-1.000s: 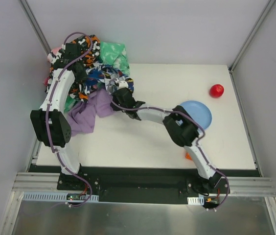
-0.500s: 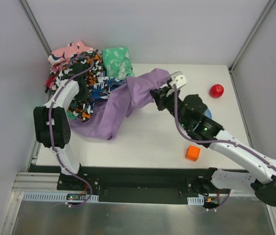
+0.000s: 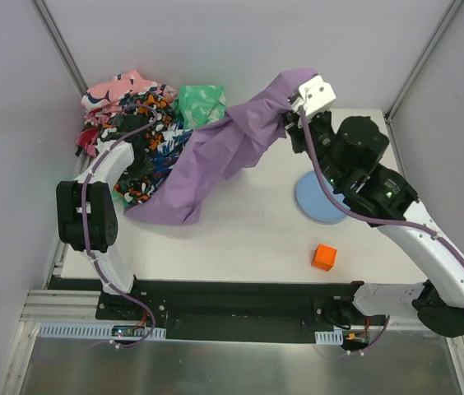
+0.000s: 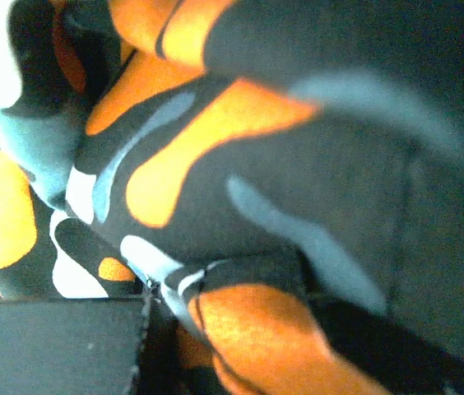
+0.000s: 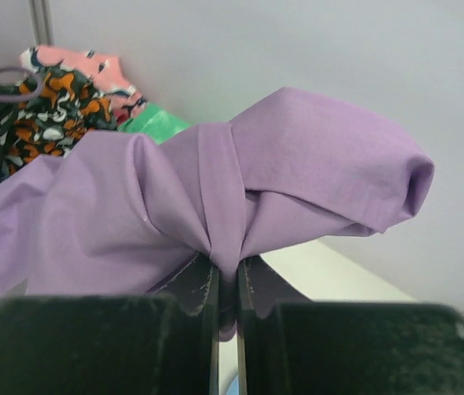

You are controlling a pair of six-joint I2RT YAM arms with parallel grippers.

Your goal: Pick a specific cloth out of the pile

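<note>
The cloth (image 3: 215, 152), plain lavender, hangs stretched from my right gripper (image 3: 292, 115) down to the table beside the pile (image 3: 133, 123). The right gripper is raised high at the back centre and shut on a bunched fold of the cloth (image 5: 240, 189); its jaws pinch the fold tight in the right wrist view (image 5: 225, 284). My left gripper (image 3: 137, 160) is buried in the pile's near side. The left wrist view shows only orange-black-white cloth (image 4: 215, 164) pressed against the camera and one dark finger (image 4: 51, 346); its jaws are hidden.
A mint-green cloth (image 3: 199, 103) and a pink patterned cloth (image 3: 117, 86) lie at the pile's back. A blue plate (image 3: 321, 202) sits right of centre under the right arm. An orange cube (image 3: 324, 257) lies near the front edge. Walls close in on the left and back.
My right gripper has risen and moved to the back right with the lavender cloth, pulling it out of the pile. The blue plate now shows. The left arm stays in the pile.
</note>
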